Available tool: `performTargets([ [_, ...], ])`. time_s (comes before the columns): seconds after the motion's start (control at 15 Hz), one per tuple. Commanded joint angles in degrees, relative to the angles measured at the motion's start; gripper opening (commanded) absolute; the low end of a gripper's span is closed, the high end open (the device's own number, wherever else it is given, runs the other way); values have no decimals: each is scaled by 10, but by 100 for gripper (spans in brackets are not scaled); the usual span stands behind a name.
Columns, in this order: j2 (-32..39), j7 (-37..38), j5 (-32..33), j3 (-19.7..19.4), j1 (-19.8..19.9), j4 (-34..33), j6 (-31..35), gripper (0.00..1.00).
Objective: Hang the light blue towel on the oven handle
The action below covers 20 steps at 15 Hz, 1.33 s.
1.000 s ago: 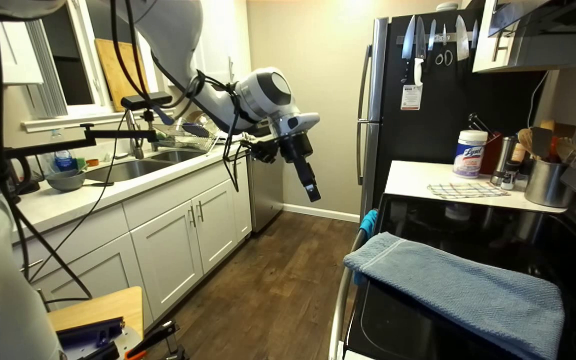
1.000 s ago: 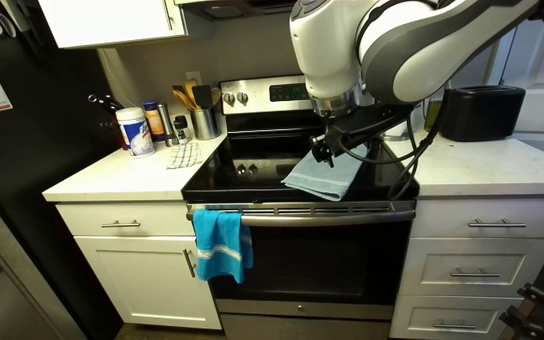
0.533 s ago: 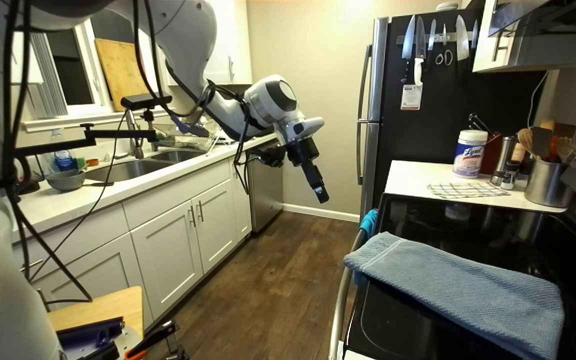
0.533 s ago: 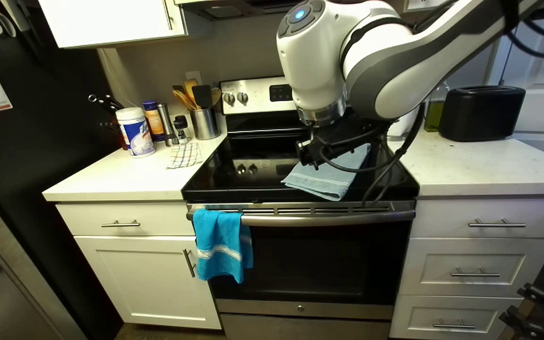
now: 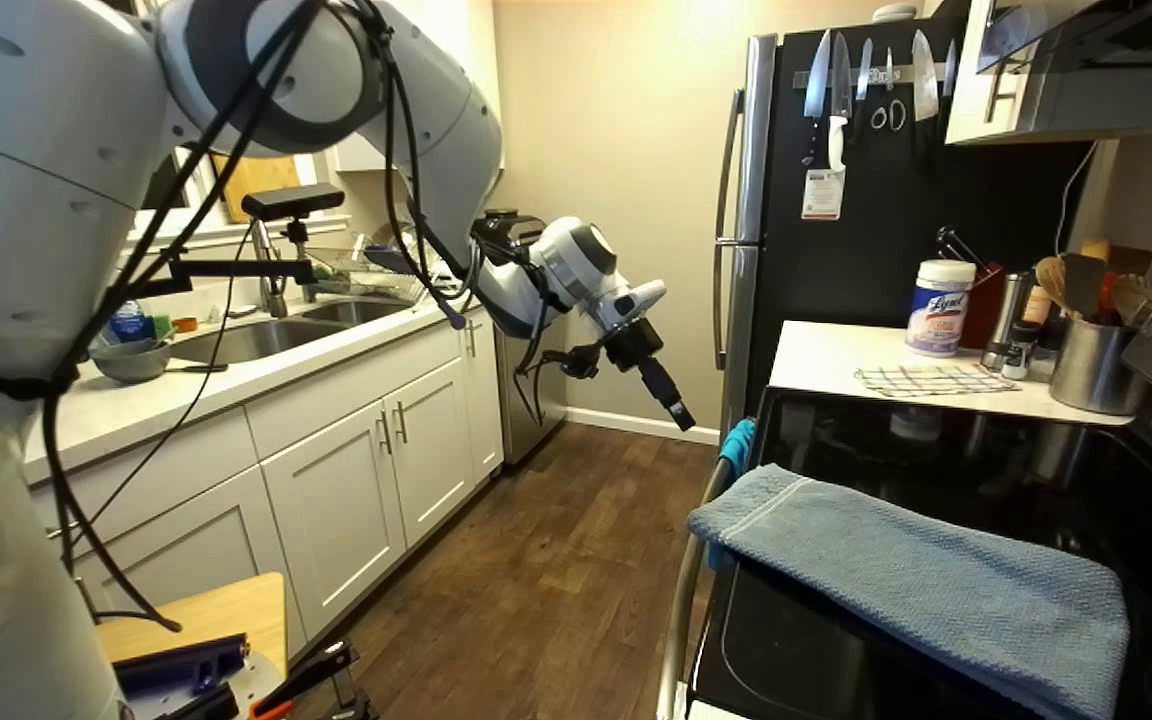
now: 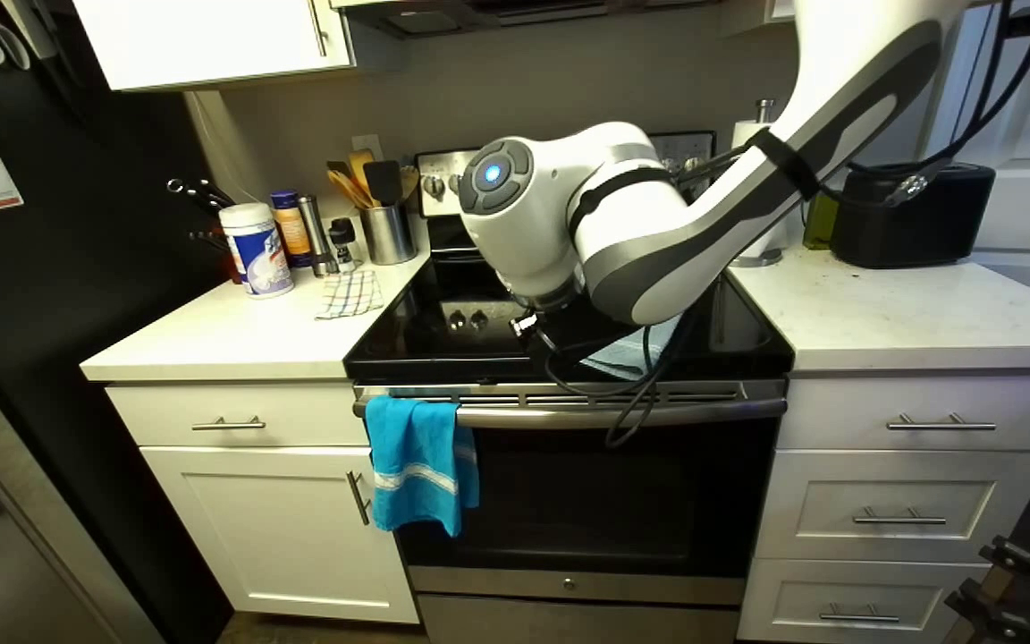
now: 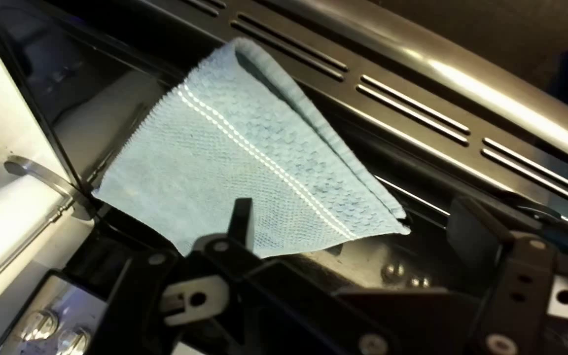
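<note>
The light blue towel (image 5: 916,570) lies folded flat on the black stovetop, one end near the front edge. In an exterior view, the arm and its cables hide much of the towel (image 6: 627,358). In the wrist view, the towel (image 7: 244,162) has a white double stripe and a folded corner toward the oven handle (image 7: 461,74). The handle (image 6: 569,418) runs along the oven front. My gripper (image 7: 358,219) is open and empty; its left finger overlaps the towel in the picture, its right finger is beyond the towel's corner. In an exterior view, my gripper (image 5: 674,408) points down, higher than the towel.
A bright blue towel (image 6: 417,465) hangs at one end of the handle. A Lysol tub (image 6: 256,250), a utensil holder (image 6: 387,234) and a checkered cloth (image 6: 350,295) are on the counter beside the stove. Loose cables (image 6: 636,416) hang from the arm before the oven.
The arm has moved down and across toward the bright blue towel's side, with the gripper lower and nearer the stove. The light blue towel has not moved.
</note>
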<state>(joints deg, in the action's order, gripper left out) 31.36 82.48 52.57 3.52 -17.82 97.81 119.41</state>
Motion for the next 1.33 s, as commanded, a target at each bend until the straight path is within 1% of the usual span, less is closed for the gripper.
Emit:
performTargets([
  [0.0, 56, -2, 54, -24, -16, -51, -21, 100],
  [0.27, 100, -3, 84, -33, -13, -79, -28, 100],
  [0.67, 148, -9, 77, -36, -11, -110, -36, 100],
  [0.93, 157, -10, 80, -40, -13, -114, -45, 100],
  [1.27, 148, -15, 87, -46, -12, -110, -66, 100],
])
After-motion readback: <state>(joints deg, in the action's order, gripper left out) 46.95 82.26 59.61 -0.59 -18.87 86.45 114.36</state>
